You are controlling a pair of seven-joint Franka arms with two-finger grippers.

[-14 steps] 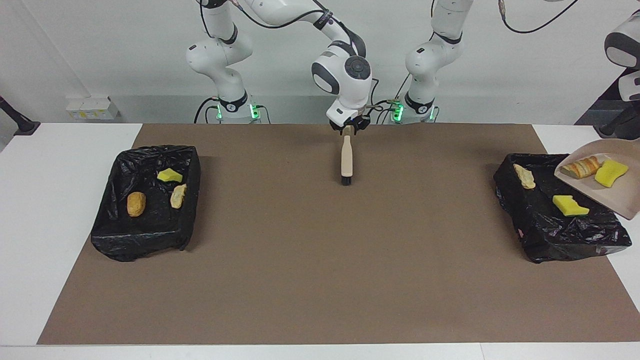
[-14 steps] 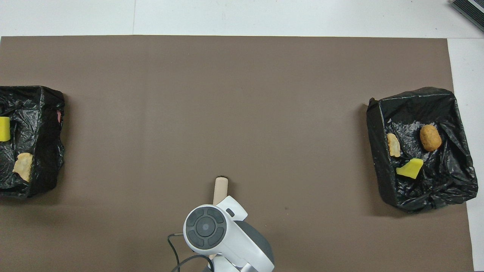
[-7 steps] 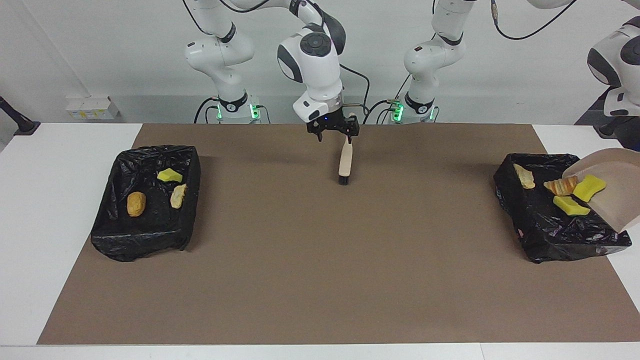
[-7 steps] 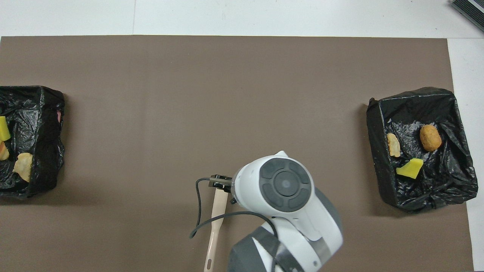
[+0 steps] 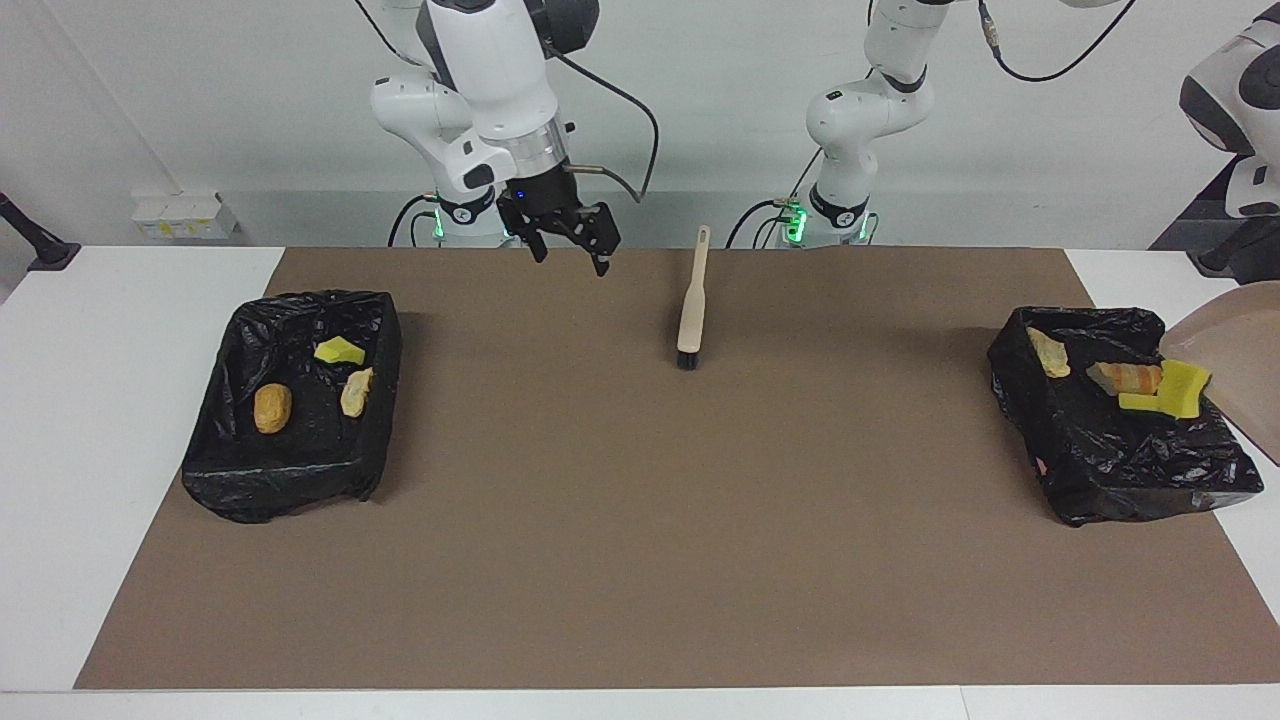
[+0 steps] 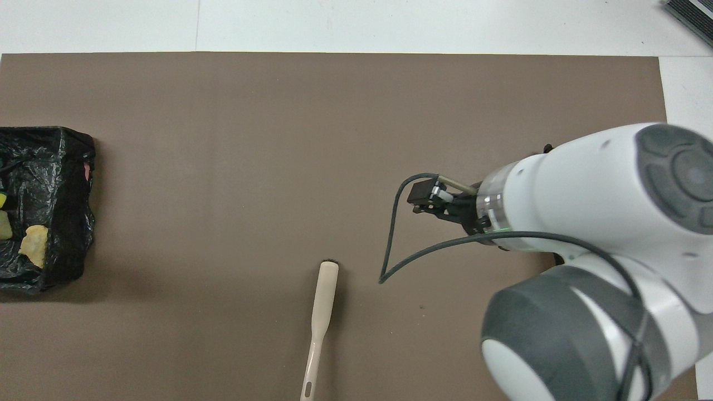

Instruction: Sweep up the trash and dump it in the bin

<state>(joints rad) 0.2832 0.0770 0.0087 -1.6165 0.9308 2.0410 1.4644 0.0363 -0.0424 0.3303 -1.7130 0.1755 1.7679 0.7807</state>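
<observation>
The beige dustpan hangs tilted over the black-lined bin at the left arm's end; its holder is out of frame. A bread piece and two yellow sponges lie in that bin by the pan's lip, with a tan scrap nearer the robots. The other bin holds an orange bread piece, a green-yellow sponge and a tan scrap. My right gripper is open and empty above the mat, between the brush and the other bin. The brush lies on the mat.
The brown mat covers the table between the bins. In the overhead view the brush lies near the robots, the right arm hides the bin at its end, and the other bin shows at the edge.
My right gripper let go of the brush, rose and swung toward the right arm's end. The dustpan tipped further, and the bread and sponge slid off it into the bin.
</observation>
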